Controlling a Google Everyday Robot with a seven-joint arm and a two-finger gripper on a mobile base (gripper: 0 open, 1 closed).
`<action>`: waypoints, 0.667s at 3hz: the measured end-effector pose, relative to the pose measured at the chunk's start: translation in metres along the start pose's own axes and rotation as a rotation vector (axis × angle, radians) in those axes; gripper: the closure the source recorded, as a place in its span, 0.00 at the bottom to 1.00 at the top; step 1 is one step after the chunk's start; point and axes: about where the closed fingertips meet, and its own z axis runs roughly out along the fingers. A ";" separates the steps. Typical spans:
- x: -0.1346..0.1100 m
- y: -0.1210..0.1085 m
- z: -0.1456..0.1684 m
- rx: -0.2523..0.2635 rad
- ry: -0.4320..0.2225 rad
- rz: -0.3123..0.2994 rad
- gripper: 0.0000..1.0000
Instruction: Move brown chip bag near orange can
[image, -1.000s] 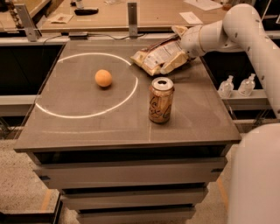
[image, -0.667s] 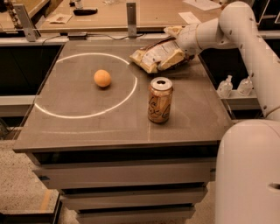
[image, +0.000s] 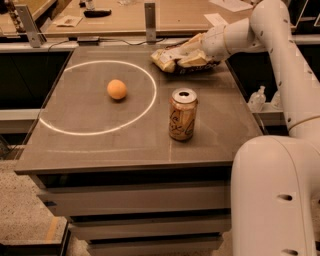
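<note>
White arm (image: 278, 50) low over the table's (image: 100, 150) far edge — end effector (image: 194, 48) tight on the brown chip bag (image: 172, 60).

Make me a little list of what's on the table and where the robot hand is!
table: grey top, white circle marked on it
brown chip bag: far edge, outside the circle
orange can: upright, nearer us, apart from the bag
orange fruit: inside the circle
gripper: at the bag's right end

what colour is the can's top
Silver, on an orange-gold can; camera view. The tool is at the bag.
</note>
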 end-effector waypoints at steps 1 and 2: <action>-0.001 0.002 0.000 -0.020 -0.009 -0.025 0.87; 0.000 0.000 -0.005 -0.019 -0.008 -0.033 1.00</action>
